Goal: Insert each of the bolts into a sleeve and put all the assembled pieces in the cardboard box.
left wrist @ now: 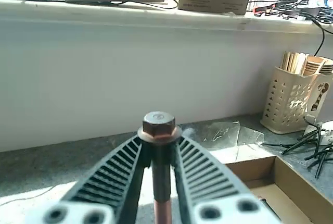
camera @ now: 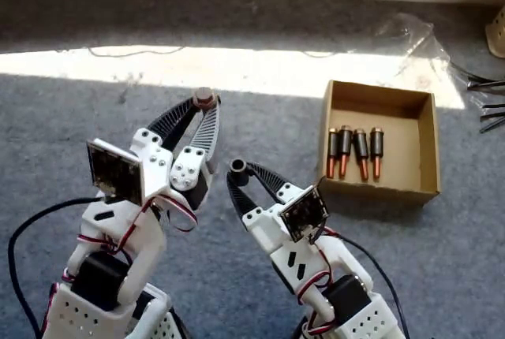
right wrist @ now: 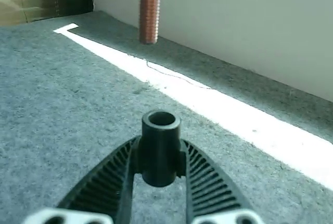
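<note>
Left gripper (left wrist: 159, 141): black ribbed fingers clamped on the shank of a copper-coloured hex-head metal bolt (left wrist: 158, 126), just under its flange; bolt upright, head up, held off the bench
Right gripper (right wrist: 159, 153): fingers clamped on a short black cylindrical sleeve (right wrist: 161, 138), upright, open bore facing up
Bolt to sleeve: apart; threaded end points down, clear of the bore
Brown open-topped cardboard box (camera: 380, 98): on the bench, right of both arms
Box contents: four assembled pieces (camera: 360, 145), black sleeves on copper bolts, lying side by side
Grey carpet-textured bench (camera: 95, 110): crossed by a sunlit strip
Clear plastic bag (camera: 406, 31): behind the box
</note>
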Controlling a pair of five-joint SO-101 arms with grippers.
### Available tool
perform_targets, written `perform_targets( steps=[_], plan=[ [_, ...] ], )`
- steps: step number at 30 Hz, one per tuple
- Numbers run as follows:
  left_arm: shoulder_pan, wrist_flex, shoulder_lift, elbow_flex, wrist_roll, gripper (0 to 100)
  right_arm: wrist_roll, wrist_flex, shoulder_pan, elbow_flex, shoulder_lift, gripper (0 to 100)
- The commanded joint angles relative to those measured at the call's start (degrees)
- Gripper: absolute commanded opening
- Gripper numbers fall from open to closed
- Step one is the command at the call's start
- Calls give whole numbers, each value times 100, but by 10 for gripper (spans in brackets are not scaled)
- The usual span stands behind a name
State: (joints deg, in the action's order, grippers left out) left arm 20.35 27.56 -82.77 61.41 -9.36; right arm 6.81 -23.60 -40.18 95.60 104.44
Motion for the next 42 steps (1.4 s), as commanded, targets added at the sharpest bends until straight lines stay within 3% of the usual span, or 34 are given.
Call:
perform_targets(
  steps=[1,15,20,30,42],
  plan=[
    [338,-651,-611,444,44,5,35,4,-48,752,31,4],
    [488,-835,-796,787,-26,5,35,4,-48,752,31,4],
    [453,-826,-760,787,-818,5,44,4,-48,752,31,4],
    [479,-404,-796,778,-844,5,44,4,-48,752,31,4],
    [787,-440,-804,1077,-818,5,44,4,-48,752,31,4]
  ],
)
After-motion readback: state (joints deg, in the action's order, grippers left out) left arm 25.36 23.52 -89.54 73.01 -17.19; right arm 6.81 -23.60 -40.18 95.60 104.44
